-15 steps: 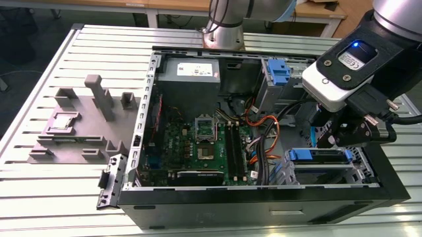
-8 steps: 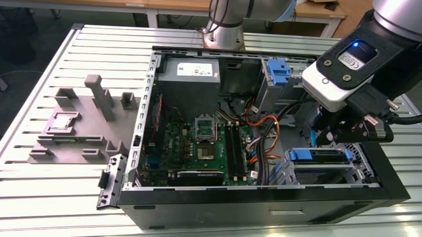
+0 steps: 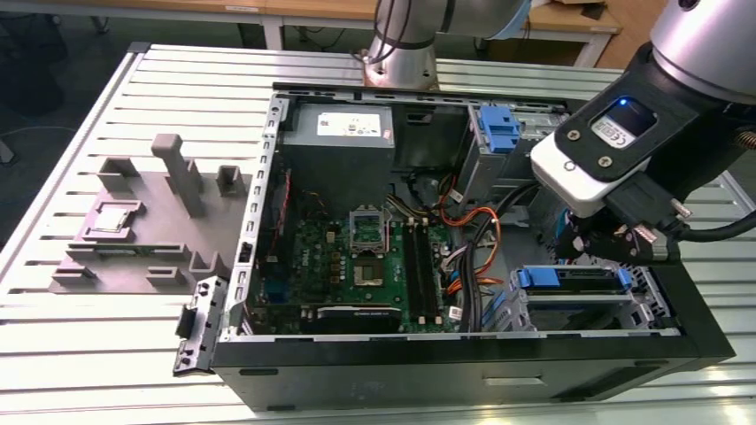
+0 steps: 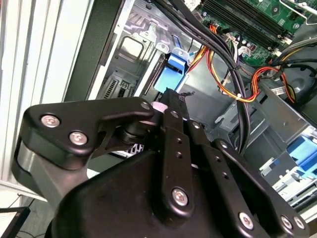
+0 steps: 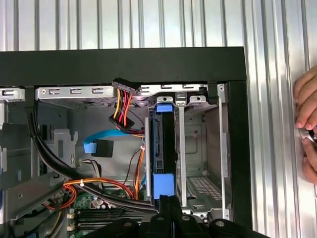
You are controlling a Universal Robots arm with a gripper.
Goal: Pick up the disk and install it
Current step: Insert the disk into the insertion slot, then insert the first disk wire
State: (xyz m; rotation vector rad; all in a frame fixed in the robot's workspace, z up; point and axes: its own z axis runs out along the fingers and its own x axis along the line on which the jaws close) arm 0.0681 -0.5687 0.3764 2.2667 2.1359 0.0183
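The disk [image 3: 575, 280] is a black drive with blue carrier rails. It sits in the metal drive cage at the case's front corner, on the exterior view's right. In the first wrist view the disk [image 5: 163, 144] stands edge-on between the cage rails, one blue end toward the case wall and the other toward me. My gripper [image 3: 617, 243] hangs just above the cage. Its black fingers [image 5: 167, 210] are shut together, tips right at the disk's near blue end. In the second wrist view the gripper [image 4: 171, 98] points at the blue tab [image 4: 173, 69].
The open black computer case [image 3: 473, 372] lies on a slotted metal table [image 3: 119, 354]. The motherboard [image 3: 354, 266], a grey power supply [image 3: 343, 133], an upright blue bracket [image 3: 502, 128] and loose cables [image 5: 124, 106] surround the cage. A person's hand [image 5: 307, 124] rests on the table beside the case. A grey fixture [image 3: 142, 221] stands on the exterior view's left.
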